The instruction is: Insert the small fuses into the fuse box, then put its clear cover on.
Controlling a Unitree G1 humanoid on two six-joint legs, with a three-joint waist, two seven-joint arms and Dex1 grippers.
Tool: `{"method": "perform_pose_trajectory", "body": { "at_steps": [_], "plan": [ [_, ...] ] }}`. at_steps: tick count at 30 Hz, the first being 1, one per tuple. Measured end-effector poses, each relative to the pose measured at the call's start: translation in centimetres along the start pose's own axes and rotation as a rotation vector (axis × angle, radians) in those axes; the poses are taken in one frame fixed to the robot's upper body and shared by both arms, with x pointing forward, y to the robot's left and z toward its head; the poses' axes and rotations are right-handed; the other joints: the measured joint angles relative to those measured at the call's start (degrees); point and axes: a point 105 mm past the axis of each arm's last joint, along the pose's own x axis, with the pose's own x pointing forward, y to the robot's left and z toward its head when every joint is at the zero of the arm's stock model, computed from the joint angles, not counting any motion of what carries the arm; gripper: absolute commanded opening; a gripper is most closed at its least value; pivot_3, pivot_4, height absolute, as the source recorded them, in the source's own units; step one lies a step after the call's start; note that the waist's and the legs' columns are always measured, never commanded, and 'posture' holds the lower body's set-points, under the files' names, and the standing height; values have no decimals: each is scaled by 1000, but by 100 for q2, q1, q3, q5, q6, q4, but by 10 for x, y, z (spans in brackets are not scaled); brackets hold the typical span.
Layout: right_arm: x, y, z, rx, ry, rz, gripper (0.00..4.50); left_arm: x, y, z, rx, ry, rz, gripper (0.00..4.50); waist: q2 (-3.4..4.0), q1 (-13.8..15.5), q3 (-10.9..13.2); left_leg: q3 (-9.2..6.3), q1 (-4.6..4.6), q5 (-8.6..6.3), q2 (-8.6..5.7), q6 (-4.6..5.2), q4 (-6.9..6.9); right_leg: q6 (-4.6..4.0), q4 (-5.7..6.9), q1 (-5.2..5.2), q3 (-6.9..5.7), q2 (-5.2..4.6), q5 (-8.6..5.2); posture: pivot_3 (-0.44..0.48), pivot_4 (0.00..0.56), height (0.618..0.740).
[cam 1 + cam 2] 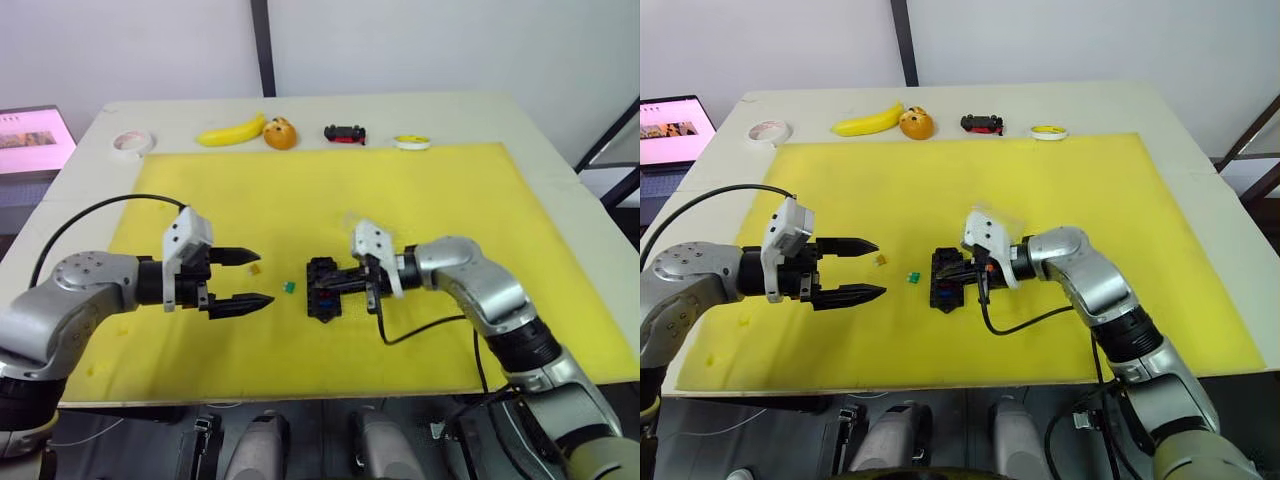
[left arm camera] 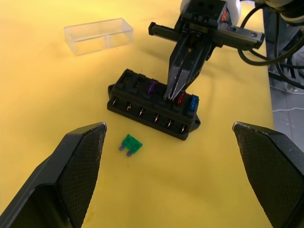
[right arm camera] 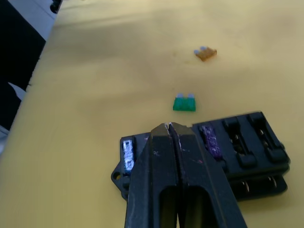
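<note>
Three small plastic fuses sit in the black plastic fuse box (image 2: 153,103) on the yellow mat (image 1: 420,190).

Purple fuse (image 2: 152,86), red fuse (image 2: 181,98) and blue fuse (image 2: 193,102) stand in the slots of its far row. The right gripper (image 2: 170,96) has its two black fingers pressed together, with the tips touching the box top just beside the red one. The left gripper (image 1: 250,278) hangs left of the box with its fingers spread wide and nothing between them. A green fuse (image 2: 131,144) lies flat on the mat between that gripper and the box, and an amber fuse (image 3: 205,53) lies a bit farther left. The clear plastic cover (image 2: 99,35), shaped like a little tray, rests on the mat just past the box, on its far side.
</note>
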Motion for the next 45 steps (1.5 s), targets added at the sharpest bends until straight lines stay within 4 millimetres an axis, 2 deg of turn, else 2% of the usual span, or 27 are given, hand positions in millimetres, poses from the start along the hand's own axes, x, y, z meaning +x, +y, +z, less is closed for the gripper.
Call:
{"method": "perform_pose_trajectory", "body": {
  "at_steps": [7,9,13,15,20,23,25,26,30,31,32,35,38,41,45],
  "plan": [
    [-5,-5,7,48,-19,-7,35,0,0,0,0,1,3,4500,0,7,1,-1,-2,0,-1,0,1,0,0,-1,0,-1,0,0,150,740],
    [-12,-10,22,64,-57,-23,35,-1,2,-1,-4,2,7,4500,4,6,3,-1,-6,0,-1,0,1,0,1,-7,0,-1,0,0,150,740],
    [-30,-14,66,2,-152,-41,35,-8,8,-2,-11,17,28,4500,4,0,4,-3,-8,0,0,0,-3,0,0,-10,0,-1,0,0,150,740],
    [-41,-14,77,-30,-162,-54,35,-15,13,-1,-6,30,48,4500,4,2,4,-2,-8,0,0,0,-3,0,-1,-10,0,-1,0,0,150,740],
    [-76,-22,66,-141,-19,-138,35,-51,31,-9,8,122,143,4500,6,20,7,9,-11,-1,-4,2,-4,0,-6,-13,0,-5,0,0,150,740],
    [-103,-27,49,-185,92,-182,806,-77,39,-25,-50,197,181,4500,5,4,8,14,-11,-2,-1,4,-6,0,-6,-16,1,-4,-1,0,150,740],
    [-123,-32,34,-175,163,-213,1922,-94,44,-32,-81,233,215,4500,5,-3,8,16,-11,-2,0,5,-6,0,-5,-17,2,-3,-1,0,150,740],
    [-130,-33,29,-172,191,-223,2257,-100,46,-34,-84,246,226,4500,5,0,9,17,-11,-2,0,5,-6,0,-5,-17,2,-3,-1,0,150,740],
    [-169,-37,4,-158,313,-288,4277,-126,54,-43,-102,296,288,4500,8,-4,11,26,-10,-4,1,7,-7,0,-5,-18,7,-4,-1,0,150,740],
    [-175,-37,1,-154,327,-297,4461,-128,55,-44,-101,298,294,4500,8,-8,11,26,-10,-4,2,7,-7,0,-5,-18,7,-4,-1,0,150,740],
    [-180,-38,-2,-152,337,-308,4461,-131,56,-45,-100,302,298,4500,8,-14,11,27,-10,-4,4,7,-6,0,-4,-18,7,-2,-1,0,150,740],
    [-184,-39,-3,-152,337,-324,4461,-132,59,-41,-82,296,298,4500,11,-25,12,26,-10,-4,7,7,-6,0,-2,-21,9,0,-1,0,150,740],
    [-176,-40,6,-165,304,-322,4461,-123,61,-32,-55,262,275,4500,18,-30,16,28,-10,-4,7,8,-7,0,-1,-22,12,0,-1,0,150,740],
    [-156,-38,28,-204,219,-287,4461,-95,58,-30,-79,189,203,4500,21,-27,18,26,-11,-4,8,8,-6,0,3,-23,14,1,-1,0,150,740],
    [-123,-29,62,-256,102,-216,4461,-61,51,-29,-240,90,90,4500,19,-25,18,23,-23,-4,7,8,1,1,6,-31,12,2,0,0,150,740]
  ]
}}
